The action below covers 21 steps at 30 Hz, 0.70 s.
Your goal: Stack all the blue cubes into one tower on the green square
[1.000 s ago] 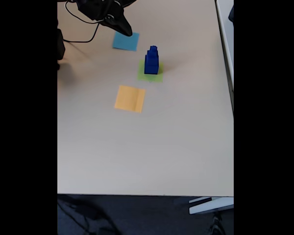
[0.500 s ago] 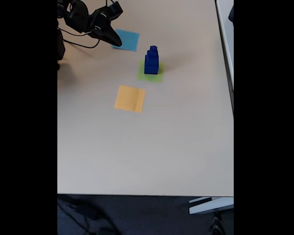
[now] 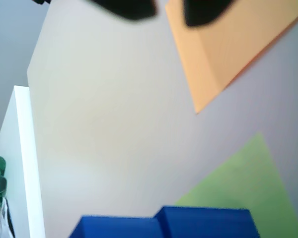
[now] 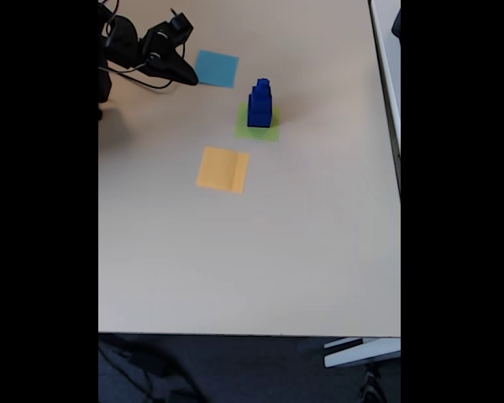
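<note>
Fixed view: blue cubes [image 4: 259, 104] stand stacked in a tower on the green square [image 4: 258, 124], far centre of the table [image 4: 252, 252]. Well left, beside the light-blue square [image 4: 216, 68], the gripper [image 4: 187, 79] holds nothing; its jaw gap cannot be told

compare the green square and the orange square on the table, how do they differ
The green square is lime and carries the tower of blue cubes; the orange-yellow square is bare. In the fixed view the green one lies farther up and to the right, and the orange one looks somewhat larger. Both are flat, thin patches lying on the beige table.
</note>
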Tool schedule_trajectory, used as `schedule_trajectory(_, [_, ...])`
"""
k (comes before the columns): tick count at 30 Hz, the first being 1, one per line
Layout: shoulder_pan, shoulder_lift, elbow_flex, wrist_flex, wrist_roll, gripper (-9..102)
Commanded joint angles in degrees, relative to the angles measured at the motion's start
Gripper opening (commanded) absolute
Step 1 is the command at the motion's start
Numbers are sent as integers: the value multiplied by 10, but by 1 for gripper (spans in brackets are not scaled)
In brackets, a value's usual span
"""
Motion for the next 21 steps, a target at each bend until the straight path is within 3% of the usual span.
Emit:
schedule_trajectory(1, [-11, 71, 35, -13, -13, 0])
schedule_trajectory(5, [-17, 150, 91, -4, -25, 0])
schedule_trajectory(21, [-37, 150, 102, 63, -45, 0])
